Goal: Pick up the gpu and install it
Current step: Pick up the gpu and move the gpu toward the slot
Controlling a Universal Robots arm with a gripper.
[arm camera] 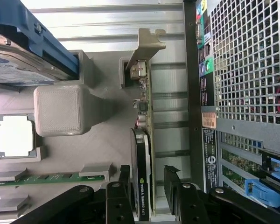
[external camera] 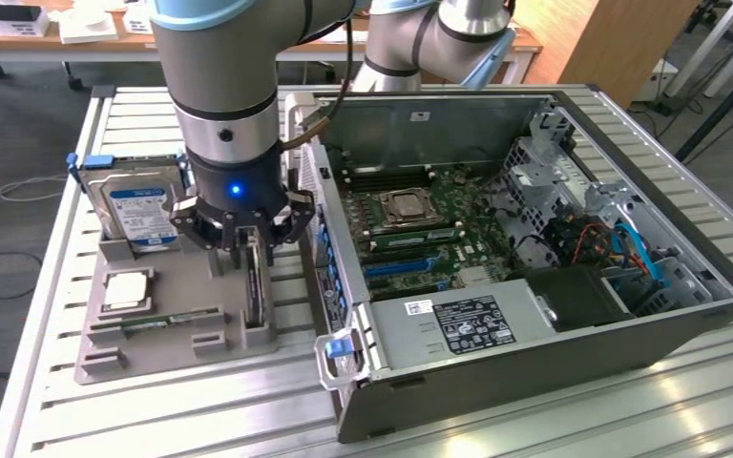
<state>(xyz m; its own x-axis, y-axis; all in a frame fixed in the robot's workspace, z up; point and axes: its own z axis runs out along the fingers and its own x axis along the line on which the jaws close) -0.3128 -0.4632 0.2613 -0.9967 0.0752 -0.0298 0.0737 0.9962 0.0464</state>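
Between the fingers (arm camera: 171, 179) of the gripper (arm camera: 148, 172) stands the gpu (arm camera: 142, 154), on edge in a slot of the grey tray (arm camera: 107, 144). The jaws are open and straddle the card. One finger sits close against the black cooler side, and on the other side a clear gap shows between finger and board. The card's silver bracket (arm camera: 147, 44) is at the end farthest from the fingers, propped against a small grey post of the tray.

From the exterior view the gripper (external camera: 251, 256) points straight down over the gpu (external camera: 255, 296), with its fingertips low around the card's top edge. The card is not lifted; it rests in the tray (external camera: 182, 286).

Beyond the gripper on its cooler side, a drive (external camera: 137, 210) with blue rails stands upright at the tray's far end. A CPU (external camera: 127, 289) lies flat near it, and a RAM (external camera: 150, 324) stick sits in its own slot beside that. On the gripper's other side, just beside the tray, is the open case (external camera: 672, 315), lying on the slatted table (external camera: 150, 420) with its motherboard (external camera: 405, 219) exposed.
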